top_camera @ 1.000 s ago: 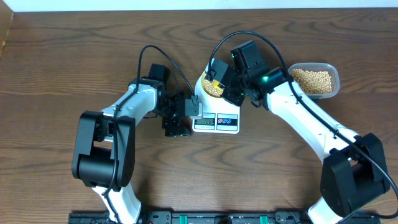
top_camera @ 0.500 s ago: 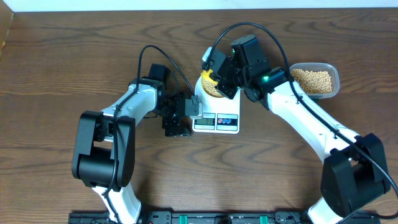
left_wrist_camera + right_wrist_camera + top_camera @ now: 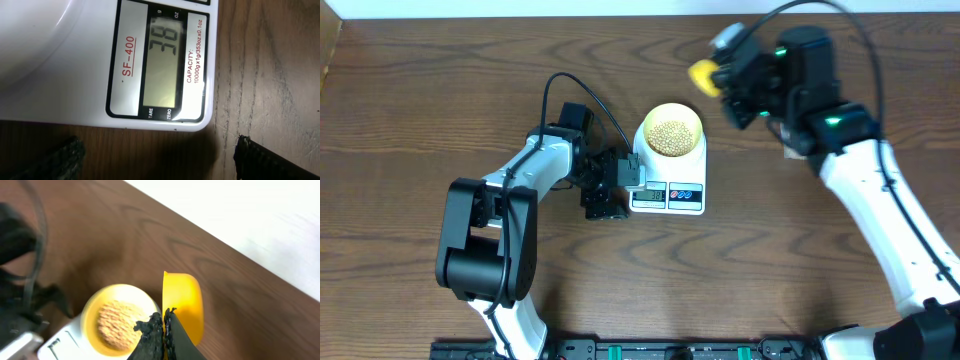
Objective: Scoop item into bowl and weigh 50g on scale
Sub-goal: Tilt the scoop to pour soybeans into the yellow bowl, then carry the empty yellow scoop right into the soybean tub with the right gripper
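Observation:
The pale yellow-green bowl sits on the white scale and holds tan beans. In the left wrist view the scale's display reads 38. My left gripper is open and empty on the table beside the scale's display end; its fingertips stand far apart. My right gripper is shut on the handle of the yellow scoop, held high, up and right of the bowl. In the right wrist view the scoop hangs right of the bowl.
The clear bean container is hidden under my right arm in the overhead view. The pale wall edge runs along the table's far side. Bare wood lies left of my left arm.
My right gripper has lifted the scoop off the bowl and swung up and to the right, now covering the bean container. The left arm has not moved.

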